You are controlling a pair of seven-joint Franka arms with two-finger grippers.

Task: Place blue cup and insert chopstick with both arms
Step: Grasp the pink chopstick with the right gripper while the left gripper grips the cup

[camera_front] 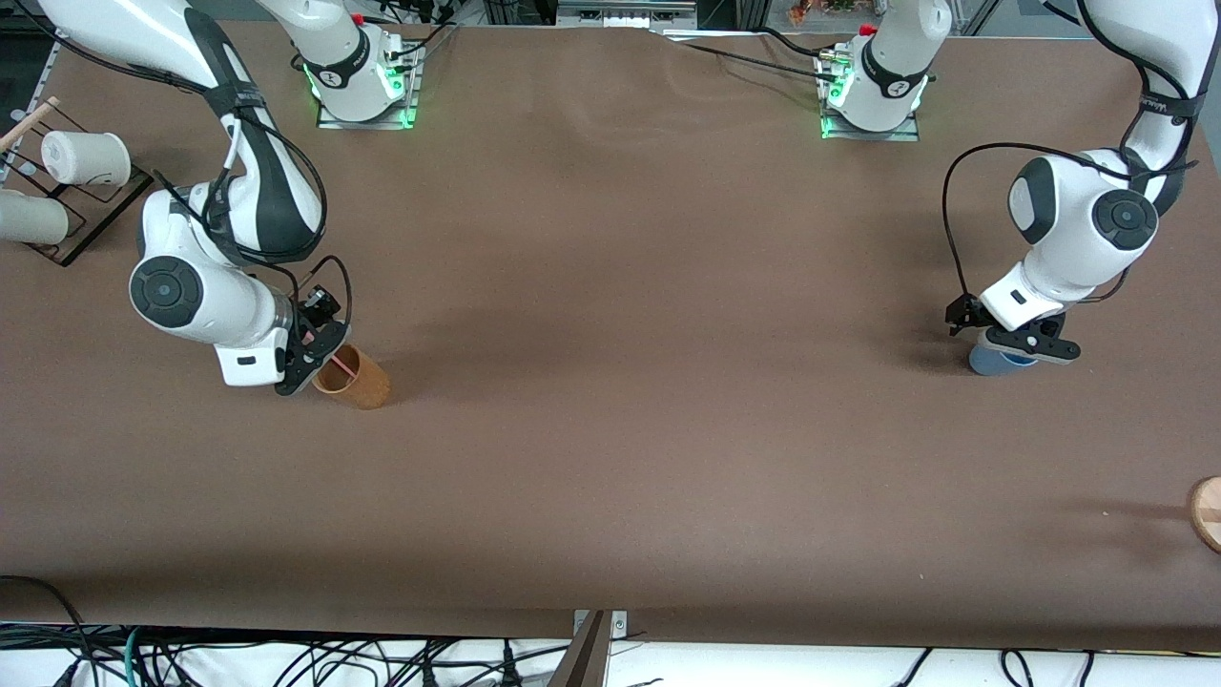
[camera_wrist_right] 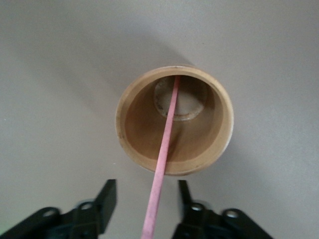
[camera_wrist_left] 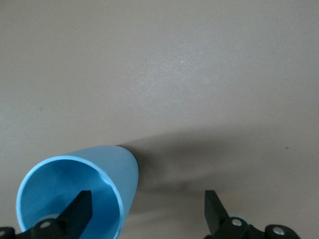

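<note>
- The blue cup (camera_front: 994, 361) stands on the table (camera_front: 610, 382) toward the left arm's end, upright with its light blue inside showing in the left wrist view (camera_wrist_left: 75, 194).
- The left gripper (camera_front: 1013, 336) sits low over it, fingers spread wide: one finger (camera_wrist_left: 79, 211) is down inside the cup, the other outside its wall, neither clearly pressing it.
- The orange-brown cup (camera_front: 353, 377) stands toward the right arm's end. In it leans the pink chopstick (camera_wrist_right: 164, 149), its tip near the cup's pale bottom, the shaft resting across the rim.
- The right gripper (camera_front: 310, 355) hovers just above that cup's rim, fingers parted on both sides of the chopstick; whether they touch it is hard to say.
- Two white cups (camera_front: 86, 157) lie on a black wire rack (camera_front: 95, 215) at the table's edge by the right arm.
</note>
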